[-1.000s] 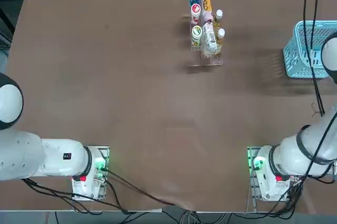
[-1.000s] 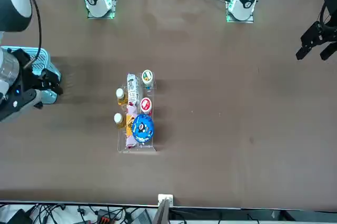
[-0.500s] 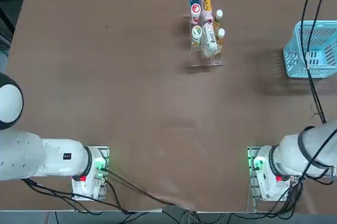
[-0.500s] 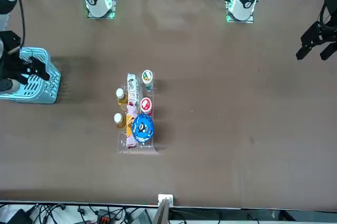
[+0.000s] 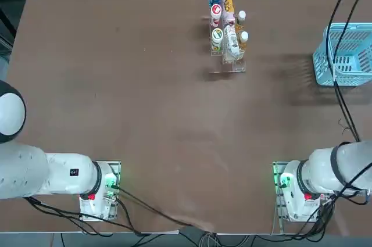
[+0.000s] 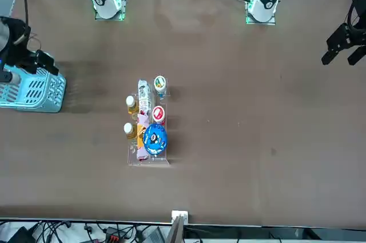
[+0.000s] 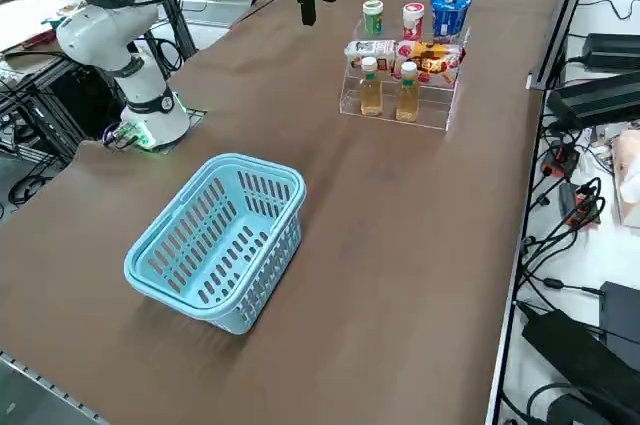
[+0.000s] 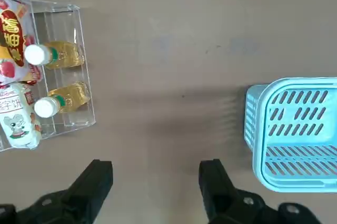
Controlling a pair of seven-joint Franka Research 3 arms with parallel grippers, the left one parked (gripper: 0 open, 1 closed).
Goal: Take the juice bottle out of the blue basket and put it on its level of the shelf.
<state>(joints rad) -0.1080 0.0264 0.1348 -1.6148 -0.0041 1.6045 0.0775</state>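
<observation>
Amber bottles on clear tiered shelf, open right hand above table.

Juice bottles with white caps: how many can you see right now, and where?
2. Both stand side by side on the front level of the clear stepped shelf: one juice bottle nearer the robot's side, the other farther out. None shows in the blue basket.
</observation>
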